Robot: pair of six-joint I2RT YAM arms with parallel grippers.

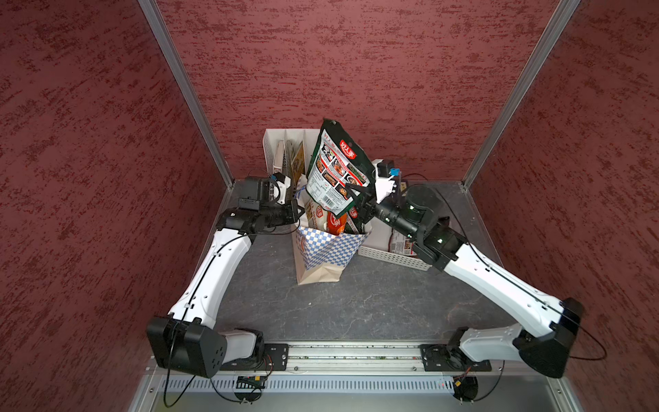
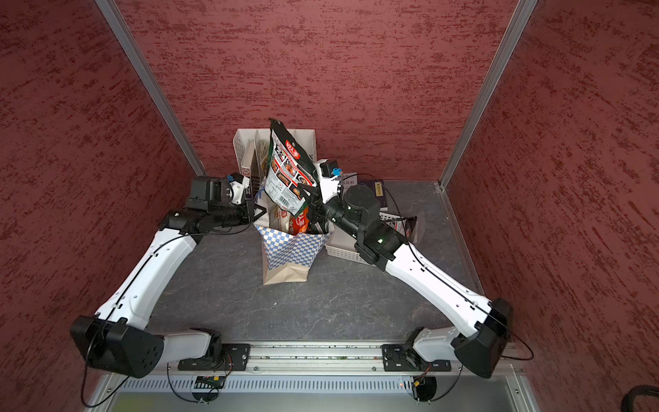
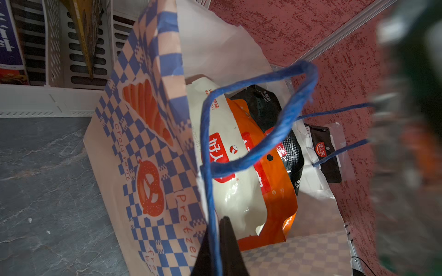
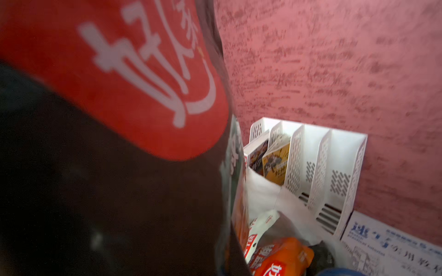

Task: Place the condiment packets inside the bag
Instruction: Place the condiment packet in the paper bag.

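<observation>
Jaws: left gripper [image 1: 296, 210] is closed on the bag [image 1: 326, 251] at its left rim. The blue cord handle [image 3: 258, 153] runs across its finger in the left wrist view, so we read it as holding the mouth open. Right gripper [image 1: 361, 204] is clamped on the lower right corner of the dark green packet [image 1: 335, 164], which stands over the bag mouth, not yet inside; whether its bottom edge touches the contents we can't tell. Cream packet [image 3: 227, 172], orange packet [image 3: 275, 191] and black packet [image 3: 265, 107] stand inside the bag; one more dark packet [image 1: 401, 245] lies in the white basket [image 1: 392, 257] just beside it. Handling, our guess: thin glossy foil pouch, light, slippery on the face, soft fill, so it flexes and can pivot in a corner pinch. Flat sealed edges are the stiff part; we'd take hold there, as the right gripper does, not on the bulging middle. Orientation: long axis runs up from the gripper toward the back wall, leaning left in both top views, top seal end up, printed back panel facing the cameras. We think it wants tipping nearer vertical so the low end slides down beside the orange packet. Bag paper looks thin, and the rim may fold if pushed.
</observation>
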